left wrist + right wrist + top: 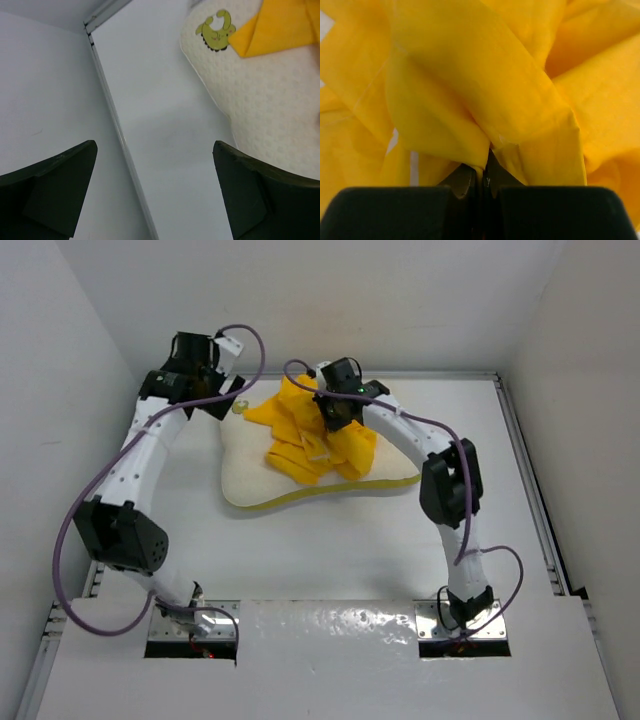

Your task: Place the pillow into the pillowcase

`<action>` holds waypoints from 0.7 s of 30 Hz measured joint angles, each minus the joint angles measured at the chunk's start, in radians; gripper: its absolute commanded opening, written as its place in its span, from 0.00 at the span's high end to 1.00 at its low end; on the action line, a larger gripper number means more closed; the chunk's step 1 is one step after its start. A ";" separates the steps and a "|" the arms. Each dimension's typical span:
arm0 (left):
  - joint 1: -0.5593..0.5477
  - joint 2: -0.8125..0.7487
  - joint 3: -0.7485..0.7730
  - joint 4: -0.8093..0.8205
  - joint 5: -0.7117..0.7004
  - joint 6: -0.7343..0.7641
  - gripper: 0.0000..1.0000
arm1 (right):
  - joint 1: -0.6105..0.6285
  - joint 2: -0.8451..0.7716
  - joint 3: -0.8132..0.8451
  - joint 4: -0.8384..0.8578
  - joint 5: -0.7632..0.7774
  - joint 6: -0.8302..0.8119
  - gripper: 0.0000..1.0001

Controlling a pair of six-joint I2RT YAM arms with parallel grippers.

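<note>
The cream-white quilted pillow (260, 475) with a yellow edge band lies at the table's far middle. Its yellow-green logo (216, 31) shows in the left wrist view. The bright yellow pillowcase (300, 440) lies crumpled on top of the pillow; its print is hidden in the folds. My right gripper (332, 418) is shut on a fold of the pillowcase (485, 100), which fills the right wrist view. My left gripper (222, 400) is open and empty, beside the pillow's far left corner, over bare table (155, 150).
White walls enclose the table on three sides. A metal rail (120, 135) runs along the left wall close to my left gripper. Another rail (530, 490) runs along the right side.
</note>
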 measured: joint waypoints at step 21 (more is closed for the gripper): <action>0.006 0.025 0.179 0.025 0.143 -0.182 0.00 | -0.070 -0.906 -0.155 0.228 0.127 0.042 1.00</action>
